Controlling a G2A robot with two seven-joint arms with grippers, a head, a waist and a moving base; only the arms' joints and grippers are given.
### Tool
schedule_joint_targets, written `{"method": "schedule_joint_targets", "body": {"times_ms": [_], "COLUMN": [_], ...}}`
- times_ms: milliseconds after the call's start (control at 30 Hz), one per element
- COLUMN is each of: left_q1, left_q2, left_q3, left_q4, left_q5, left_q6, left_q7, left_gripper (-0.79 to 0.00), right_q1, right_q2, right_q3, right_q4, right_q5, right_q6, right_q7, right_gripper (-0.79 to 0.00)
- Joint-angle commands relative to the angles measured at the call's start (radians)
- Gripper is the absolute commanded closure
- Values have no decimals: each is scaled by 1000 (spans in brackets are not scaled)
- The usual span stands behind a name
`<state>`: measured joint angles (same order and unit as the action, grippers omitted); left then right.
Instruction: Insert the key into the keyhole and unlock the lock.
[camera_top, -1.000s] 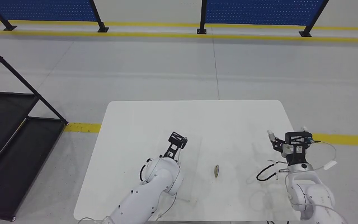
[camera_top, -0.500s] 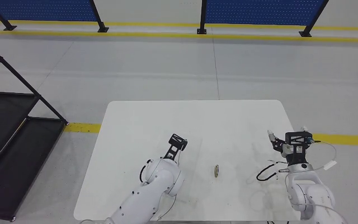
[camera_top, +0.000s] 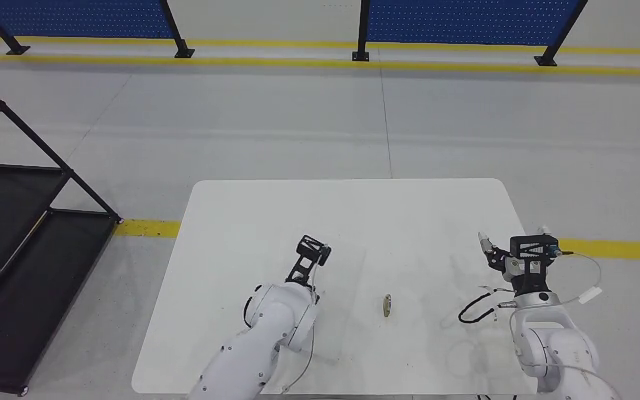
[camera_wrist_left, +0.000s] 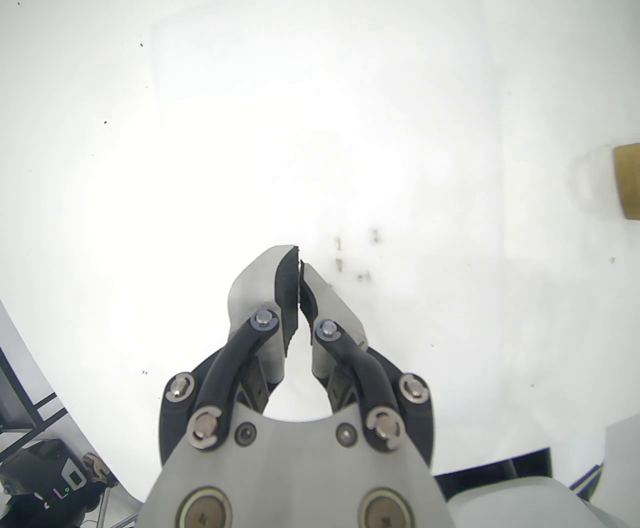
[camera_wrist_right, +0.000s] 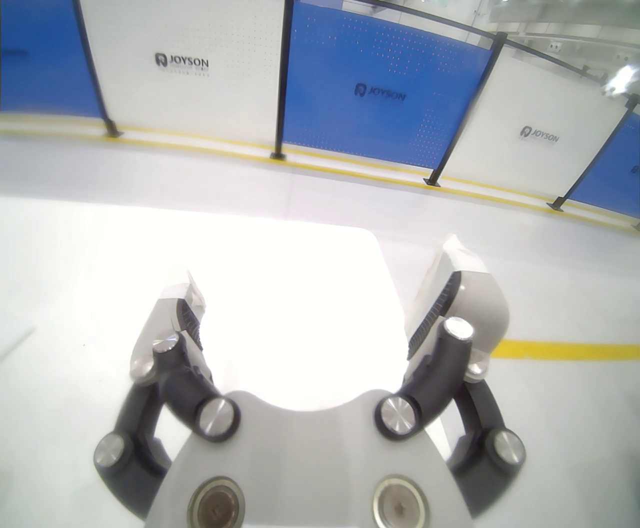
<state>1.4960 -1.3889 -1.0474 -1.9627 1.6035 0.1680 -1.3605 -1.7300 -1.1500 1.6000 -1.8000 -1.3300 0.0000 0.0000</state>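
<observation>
Left fingers (camera_wrist_left: 287, 272): pads pressed together at the tips, low over the white flat-topped bench (camera_top: 250, 220). Whether a key is pinched between them we cannot tell; nothing sticks out past the tips. The small brass-coloured metal lock (camera_top: 386, 305) lies on the bench to the right of these fingers and a little nearer the robot. It is apart from them and sits between the two sets of fingers. Right fingers (camera_wrist_right: 470, 295): spread wide, empty, at the bench's right-hand edge, well apart from the lock.

Our reading: the step in hand is the approach, with insertion not yet begun. To do it well we would pin the lock first. A loose lock will likely slide or spin under a pushing key, and the wide right fingers look the natural ones to close on its body. The keyhole's facing is too small to make out, so we would settle that before lining anything up.

Around:
- a black metal rack (camera_top: 40, 250) on the floor, far left of the left fingers
- a few dark specks (camera_wrist_left: 357, 255) on the bench, just ahead of their tips
- blue fence panels (camera_top: 470, 20) well beyond

We judge the way to the lock open from both sides.
</observation>
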Motion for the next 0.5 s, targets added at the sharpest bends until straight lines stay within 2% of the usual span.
{"method": "schedule_joint_targets", "body": {"times_ms": [0, 467], "left_q1": [8, 75], "left_q2": [1, 15], "left_q3": [-19, -179], "left_q4": [-6, -65], "left_q5": [-27, -264], "left_q6": [-7, -79], "left_q7": [9, 119], "left_gripper": [0, 0], "right_q1": [0, 0], "right_q2": [0, 0], "right_q3": [0, 0], "right_q4": [0, 0], "right_q5": [0, 0], "right_q6": [0, 0], "right_q7": [0, 0], "right_gripper": [-785, -785]}}
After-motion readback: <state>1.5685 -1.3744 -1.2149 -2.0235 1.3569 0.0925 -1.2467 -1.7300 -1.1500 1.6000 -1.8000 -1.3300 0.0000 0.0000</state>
